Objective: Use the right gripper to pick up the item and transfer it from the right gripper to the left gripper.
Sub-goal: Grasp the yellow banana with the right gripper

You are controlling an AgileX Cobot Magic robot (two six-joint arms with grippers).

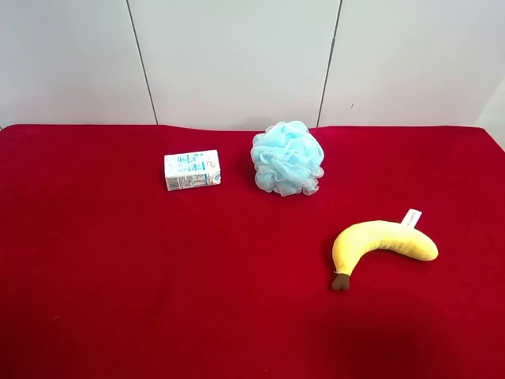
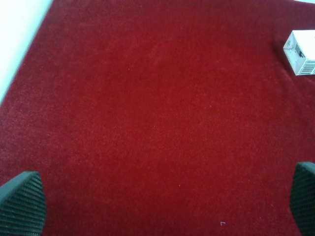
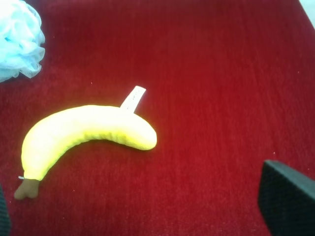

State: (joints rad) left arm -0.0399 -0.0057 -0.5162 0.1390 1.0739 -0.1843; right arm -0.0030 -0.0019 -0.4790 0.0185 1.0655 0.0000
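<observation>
**Desk lead:** Where's the item sitting?

**Me:** I see the plush banana lying flat on the red desk, toward the exterior high view's right and nearer its front edge. It arches upward in that view. Its brown stem points toward the front, and its white tag sticks out from the back of the curve.

**Desk lead:** And your pincers?

**Me:** On the right wrist camera, the right pincer is spread wide, with one dark fingertip at each side of the picture. The banana lies on the cloth ahead of it, not touched. The left pincer is spread too, and I see only red cloth between its fingertips.

**Desk lead:** Any containers?

**Me:** One: a small white printed carton lying on its side toward the back of the desk, at the exterior high view's left. It looks closed, so I cannot tell what is inside. The left wrist camera catches its corner, well apart from that pincer.

**Desk lead:** Anything near the banana?

**Me:** A light-blue bath pouf sits beside the carton, not touching it, and well apart from the banana. The right wrist camera shows it at the picture's edge.
</observation>
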